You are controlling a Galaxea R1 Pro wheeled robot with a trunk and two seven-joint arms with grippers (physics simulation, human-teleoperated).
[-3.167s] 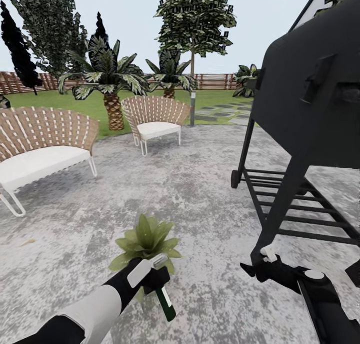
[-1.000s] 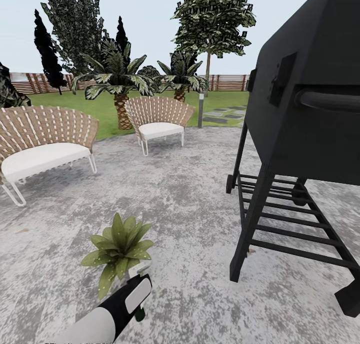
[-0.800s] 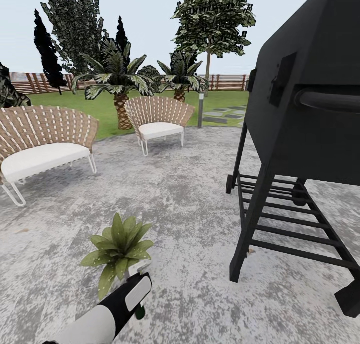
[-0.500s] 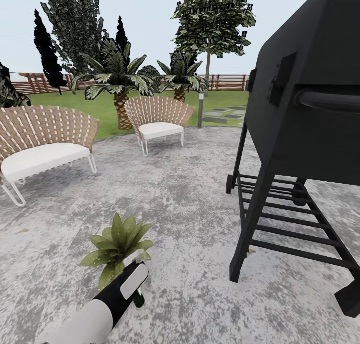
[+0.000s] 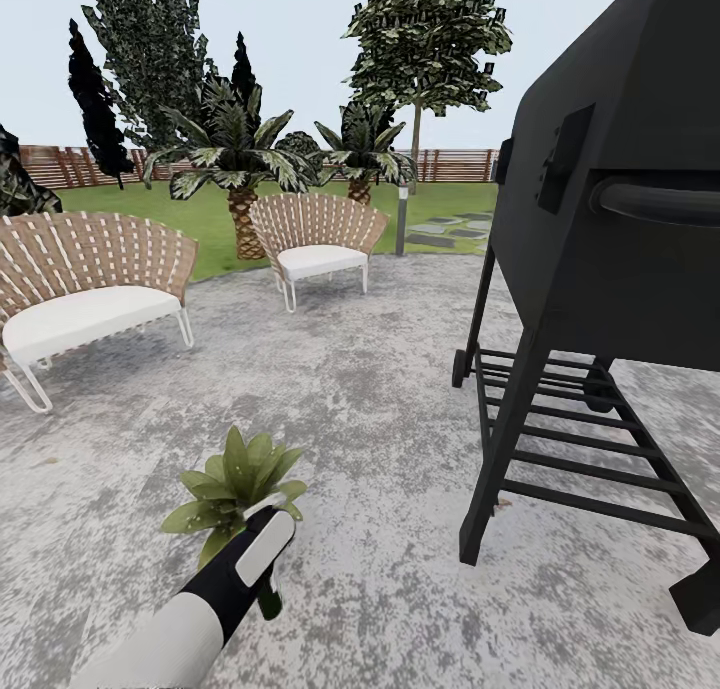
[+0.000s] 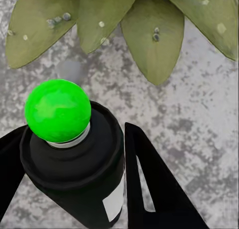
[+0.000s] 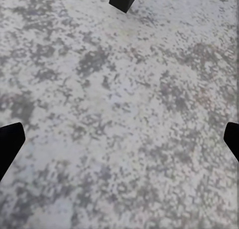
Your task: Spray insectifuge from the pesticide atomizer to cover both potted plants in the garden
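Left wrist view: left gripper [image 6: 69, 189] clamped on the pesticide atomizer [image 6: 74, 159], fingers either side of the dark bottle w/ its green ball end, pointing at the potted plant [image 6: 149, 34]. Risk: bottle sits askew in the grip, so spray may miss part of the leaves and leave the plant half covered. Plant [image 5: 235, 494] stands on grey paving, well left of the black grill [image 5: 610, 199]; atomizer [image 5: 268, 601] just beside it, nearer the robot. Right gripper [image 7: 119, 139] spread wide, holding nothing, over bare paving.
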